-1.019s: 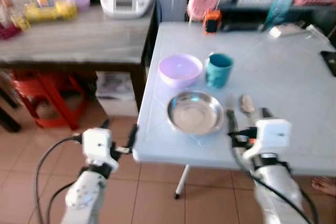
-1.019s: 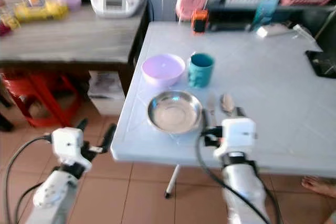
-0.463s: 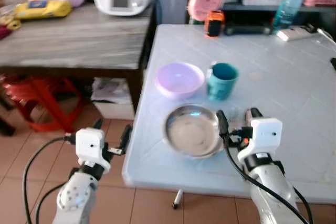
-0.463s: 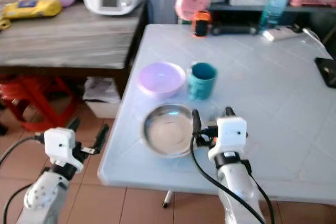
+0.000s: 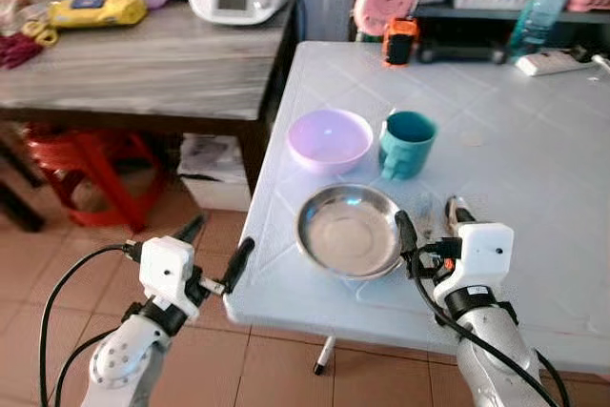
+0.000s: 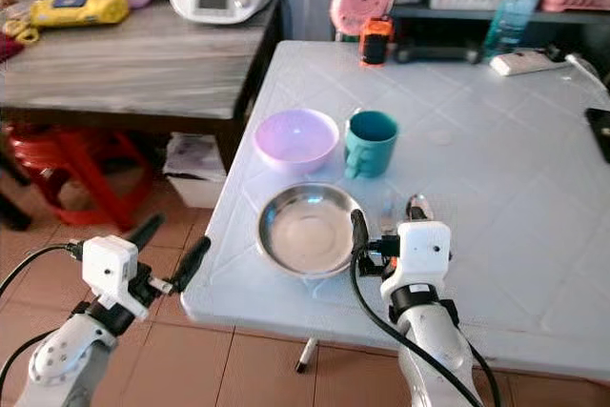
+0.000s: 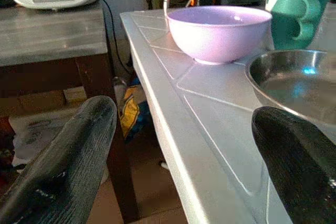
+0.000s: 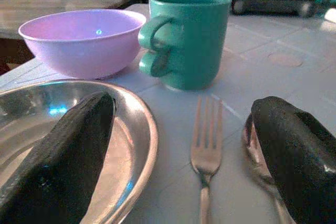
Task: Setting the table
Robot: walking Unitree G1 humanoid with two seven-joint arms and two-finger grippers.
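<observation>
Right claw (image 6: 388,227) has pulled back slightly, fingers spread over fork (image 8: 205,145) and spoon (image 8: 257,153) beside steel plate (image 6: 305,230) on bench (image 6: 496,159); left claw (image 5: 213,249) open off bench edge.

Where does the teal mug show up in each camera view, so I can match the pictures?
Left eye view: teal mug on the white table, right of the purple bowl.
Right eye view: mid-table, beyond the steel plate.
Left wrist view: at the upper right corner, behind the bowl.
Right wrist view: centre, beyond the fork.
Shared landmark: the purple bowl beside it.
</observation>
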